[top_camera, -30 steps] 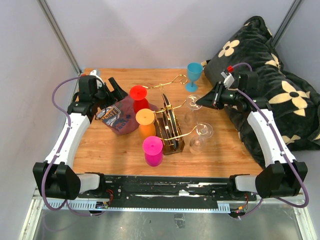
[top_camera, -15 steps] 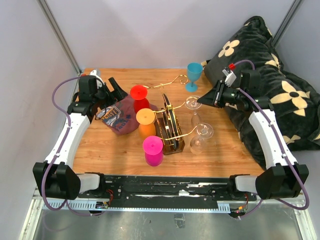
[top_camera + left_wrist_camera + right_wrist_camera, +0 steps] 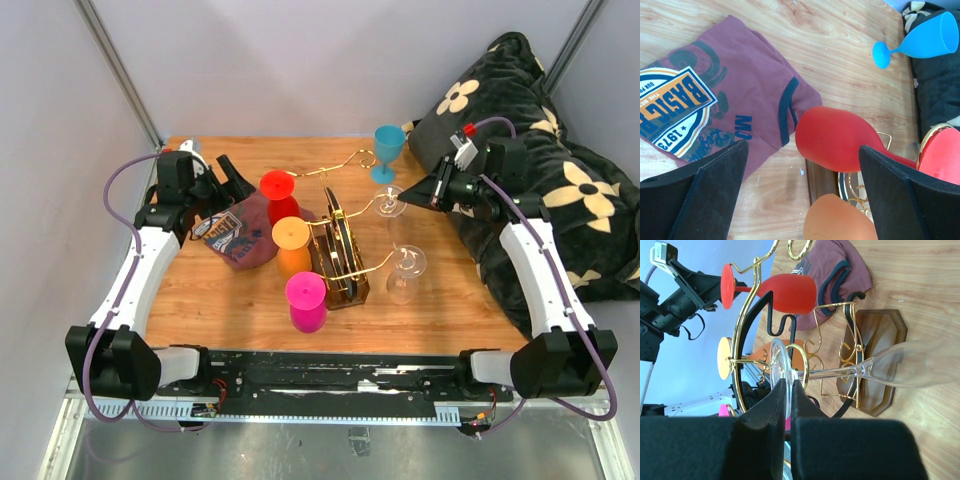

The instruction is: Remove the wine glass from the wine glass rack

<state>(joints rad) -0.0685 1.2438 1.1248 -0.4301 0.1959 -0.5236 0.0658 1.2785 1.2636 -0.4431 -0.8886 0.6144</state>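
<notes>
A clear wine glass (image 3: 910,371) hangs upside down from the wine glass rack (image 3: 340,250). Its stem runs through a gold wire curl (image 3: 812,365) on the rack's right side. My right gripper (image 3: 788,385) is shut on the rim of the glass's round foot (image 3: 388,205), reaching in from the right (image 3: 415,196). The rack's dark wooden base (image 3: 885,330) lies to the left of the glass's bowl. My left gripper (image 3: 802,195) is open and holds nothing. It hovers over the table left of the rack, by a red glass (image 3: 835,145).
Red (image 3: 277,188), orange (image 3: 291,240) and pink (image 3: 306,300) glasses hang on the rack's left side. A second clear glass (image 3: 405,270) hangs at the front right. A blue glass (image 3: 388,148) stands behind. A maroon T-shirt (image 3: 240,235) lies left, a black floral pillow (image 3: 540,150) right.
My right gripper opened a little, then shut on the clear glass's foot, and has shifted slightly to the right. The left arm has not moved.
</notes>
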